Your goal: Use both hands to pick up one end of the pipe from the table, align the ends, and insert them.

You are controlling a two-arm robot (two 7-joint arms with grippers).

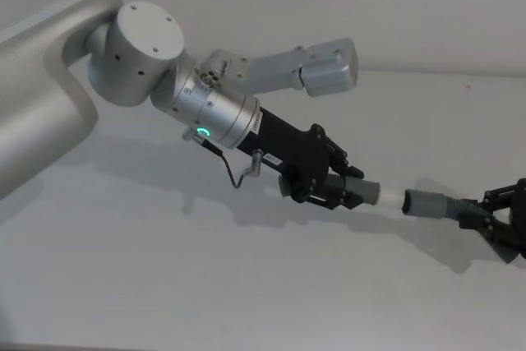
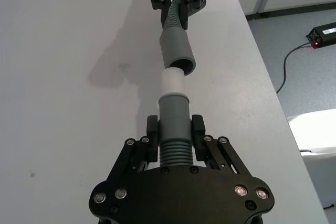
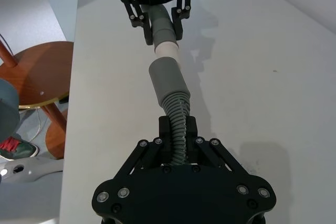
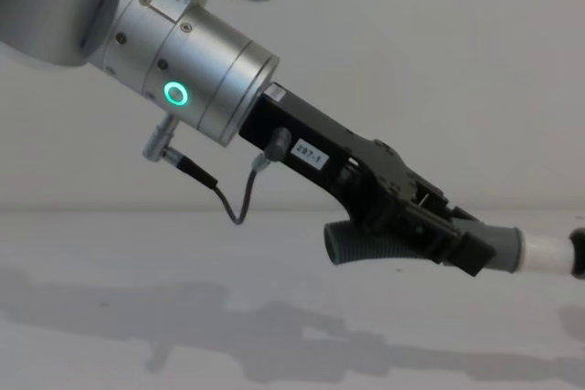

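A small white label [image 4: 308, 154] on the left gripper [image 1: 345, 191] reads "297-1". That gripper, mid-frame in the head view, is closed on the elbow [image 1: 366, 189] beside its ribbed bend, with the white stub [image 1: 393, 196] pointing lower right. The right gripper [image 1: 475, 218], at the frame's right edge, clamps the tube [image 1: 427, 203]. The stub's tip meets the tube's mouth. Both hang above the bare surface [image 1: 246, 285], its edge close along the right in the left wrist view

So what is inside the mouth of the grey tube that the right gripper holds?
The white stub of the elbow in the left gripper meets the mouth of the right gripper's tube; most of it shows outside. The tube wall hides whether its tip has entered.
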